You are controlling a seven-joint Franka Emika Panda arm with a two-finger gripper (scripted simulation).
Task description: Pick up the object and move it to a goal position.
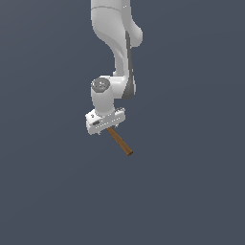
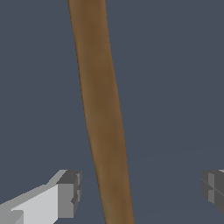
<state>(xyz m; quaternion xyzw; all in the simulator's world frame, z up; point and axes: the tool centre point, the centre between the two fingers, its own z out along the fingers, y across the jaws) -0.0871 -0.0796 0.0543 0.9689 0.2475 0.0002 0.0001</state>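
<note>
The hammer's brown wooden handle (image 1: 120, 142) sticks out from under my gripper (image 1: 105, 128) toward the exterior view's lower right. Its black head is hidden beneath the hand. In the wrist view the handle (image 2: 103, 109) runs lengthwise between my two fingertips. One fingertip (image 2: 70, 194) stands a short gap from the handle. The other fingertip (image 2: 213, 188) stands much farther off. My gripper (image 2: 141, 192) is open and straddles the handle without touching it. The hand sits low over the hammer.
A plain dark blue-grey floor (image 1: 191, 191) lies all around. The white arm (image 1: 117, 43) rises from the hand toward the top of the exterior view. No goal marker shows.
</note>
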